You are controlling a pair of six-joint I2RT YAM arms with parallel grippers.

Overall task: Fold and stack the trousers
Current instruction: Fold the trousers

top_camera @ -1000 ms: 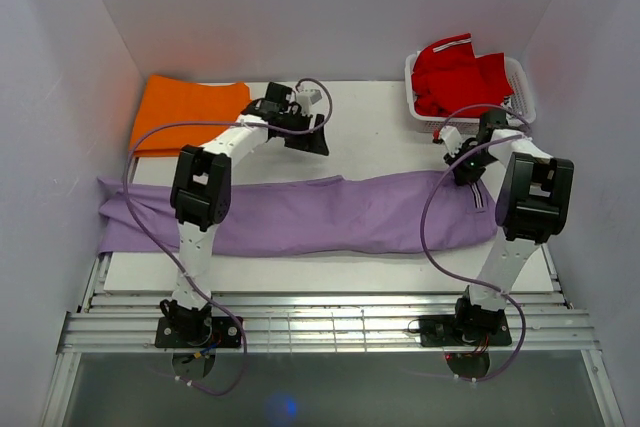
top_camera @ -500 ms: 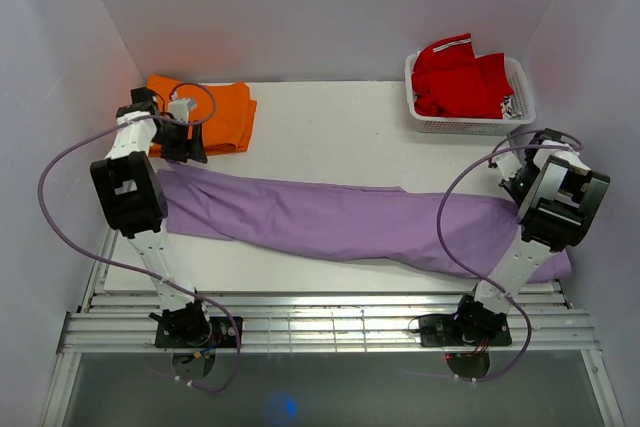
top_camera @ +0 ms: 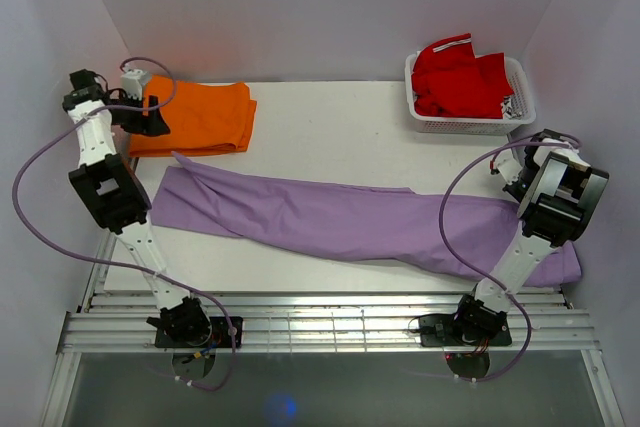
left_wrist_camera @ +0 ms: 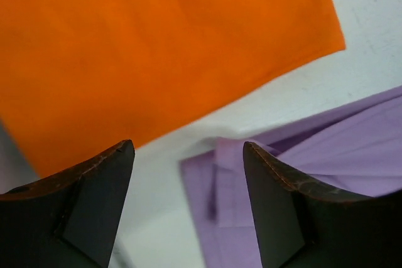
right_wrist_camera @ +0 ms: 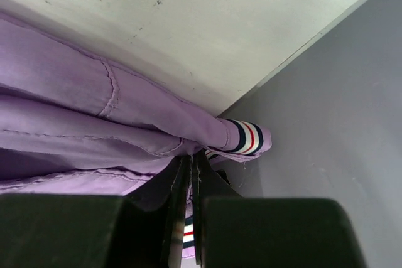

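The lilac trousers (top_camera: 340, 222) lie stretched out across the white table, leg ends at the left and waistband at the right wall. My right gripper (top_camera: 513, 183) is shut on the waistband; in the right wrist view its fingertips (right_wrist_camera: 191, 162) pinch the lilac fabric (right_wrist_camera: 75, 111) beside a striped band (right_wrist_camera: 245, 137). My left gripper (top_camera: 152, 119) hangs open over the near edge of the orange garment, apart from the trousers. Between its fingers (left_wrist_camera: 188, 205) the left wrist view shows bare table and a leg hem (left_wrist_camera: 251, 218).
A folded orange garment (top_camera: 195, 117) (left_wrist_camera: 157, 48) lies at the back left. A white basket (top_camera: 520, 115) holding a red garment (top_camera: 458, 77) stands at the back right. Grey walls close in both sides; the right gripper is tight against the right wall (right_wrist_camera: 339, 105).
The left arm swung from the back middle to the far left, jaws open throughout. The right gripper dragged the trousers rightward, drawing them out long, then held still.
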